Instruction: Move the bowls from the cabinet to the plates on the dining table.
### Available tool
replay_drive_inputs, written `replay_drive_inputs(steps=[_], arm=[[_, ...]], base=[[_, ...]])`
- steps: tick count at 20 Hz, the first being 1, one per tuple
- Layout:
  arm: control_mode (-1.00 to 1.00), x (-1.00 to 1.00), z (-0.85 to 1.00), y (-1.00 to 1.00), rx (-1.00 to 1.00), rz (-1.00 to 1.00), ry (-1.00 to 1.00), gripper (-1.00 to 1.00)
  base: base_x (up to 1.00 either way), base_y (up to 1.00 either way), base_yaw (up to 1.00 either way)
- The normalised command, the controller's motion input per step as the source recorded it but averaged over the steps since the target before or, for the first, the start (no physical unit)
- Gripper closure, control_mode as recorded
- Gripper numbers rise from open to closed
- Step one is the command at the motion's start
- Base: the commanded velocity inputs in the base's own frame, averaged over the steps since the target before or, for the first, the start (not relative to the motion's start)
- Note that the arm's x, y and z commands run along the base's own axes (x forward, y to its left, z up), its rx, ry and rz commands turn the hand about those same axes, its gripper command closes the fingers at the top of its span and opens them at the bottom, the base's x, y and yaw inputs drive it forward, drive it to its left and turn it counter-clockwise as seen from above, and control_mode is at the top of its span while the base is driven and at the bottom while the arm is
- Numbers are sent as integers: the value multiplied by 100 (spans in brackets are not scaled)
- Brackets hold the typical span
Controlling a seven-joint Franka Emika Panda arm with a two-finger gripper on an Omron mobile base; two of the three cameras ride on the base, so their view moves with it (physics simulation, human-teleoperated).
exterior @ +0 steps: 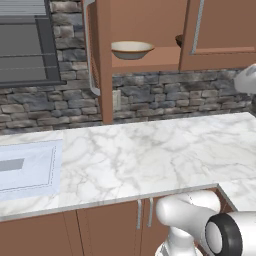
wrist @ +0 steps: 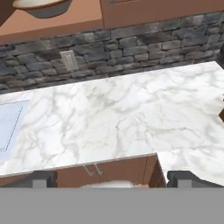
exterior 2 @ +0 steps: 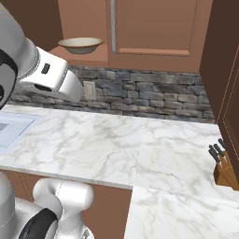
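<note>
The cabinet (exterior: 150,20) hangs over the counter with its left door swung open and its right door (exterior: 220,30) shut. On its shelf sits the cream bowl with a tan rim (exterior: 131,49) (exterior 2: 80,45) (wrist: 41,6). A sliver of the dark bowl (exterior: 178,40) peeks out behind the shut door's edge. My gripper (wrist: 113,179) is open and holds nothing. It hovers high in front of the counter, about level with the shelf and short of it. The plates and the dining table are out of view.
A white marble counter (exterior: 150,155) runs below the cabinet against a stone wall with an outlet (exterior: 116,100). A sink (exterior: 25,170) lies at its left end. A knife block (exterior 2: 224,168) stands at the right. The open door's long handle (exterior: 90,50) juts forward.
</note>
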Motion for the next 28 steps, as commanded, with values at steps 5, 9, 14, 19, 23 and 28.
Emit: replay_drive_inputs(steps=[5,9,14,19,23,28], arm=[[-100,47,0,0,-9,0,-3,-100],[-100,17,5,-1,-11,0,-11,-100],[-100,24,20,-10,-4,0,-11,-100],[-100,28,40,-15,0,-1,-4,-100],[-100,27,42,-9,0,-1,-3,-100],[-100,41,22,-2,0,-1,-1,-100]], base=[[0,0,0],[0,0,0],[0,0,0],[0,0,0],[0,0,0],[0,0,0]])
